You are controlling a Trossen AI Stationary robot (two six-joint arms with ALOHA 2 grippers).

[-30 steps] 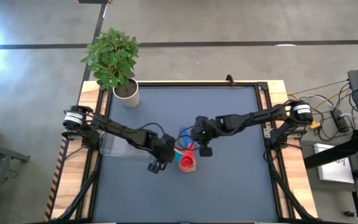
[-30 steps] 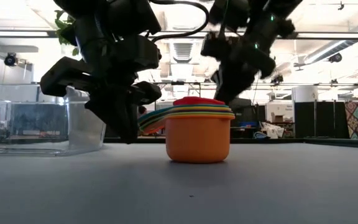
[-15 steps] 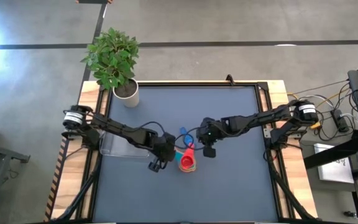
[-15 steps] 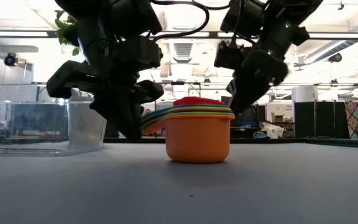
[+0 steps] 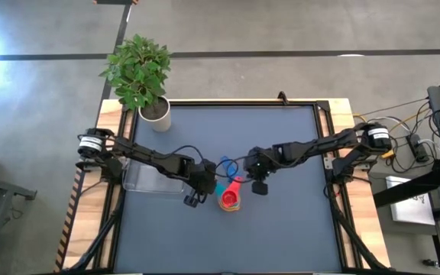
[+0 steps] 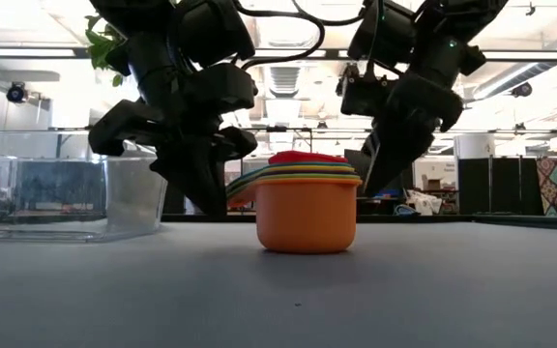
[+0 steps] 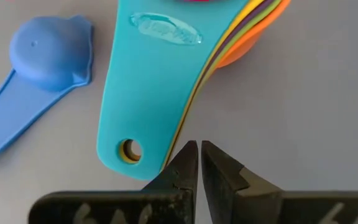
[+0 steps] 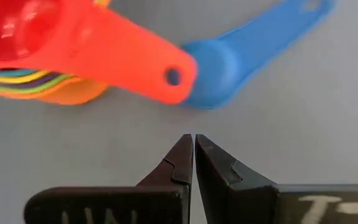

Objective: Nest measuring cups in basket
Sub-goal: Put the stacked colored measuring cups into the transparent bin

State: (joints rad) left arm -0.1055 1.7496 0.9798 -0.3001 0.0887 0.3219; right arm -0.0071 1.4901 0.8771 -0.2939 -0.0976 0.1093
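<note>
Nearest the low camera, the stack of measuring cups [image 6: 308, 208] is sitting upright on the table [image 6: 278, 290], orange cup outermost, thin coloured rims layered above it and a red cup on top; smooth moulded plastic, slightly glossy, round bowls with short flat handles; the table surface is showing as matte grey-blue, fine-grained. Just behind the stack, on its basket side, the left gripper [image 7: 199, 163] is hanging low with its fingers pressed together and holding nothing; in its wrist view the teal handle [image 7: 143, 93], broad, flat, with a hanging hole near its end, is pointing toward the fingertips, its long axis running roughly along the gripper's line of approach, the tip just short of the fingers and not touching. On the stack's other side the right gripper [image 8: 194, 155] is poised likewise, fingers together and empty, facing the red handle [image 8: 120, 59], which is lying slantwise across its view, near but apart. The blue cup [image 5: 224, 165] is lying alone, outside the stack, just beyond it between the two grippers; its bowl seems to be sitting mouth-down; judging by this, nesting is not yet complete. From above, both grippers are flanking the stack closely; the left looks marginally nearer the handle fan, so a grab there would call for opening first. Farthest, the basket [image 5: 145, 176], clear thin-walled plastic, is standing under the left arm toward the table's left edge, well apart from the stack; no cup is visible in it.
</note>
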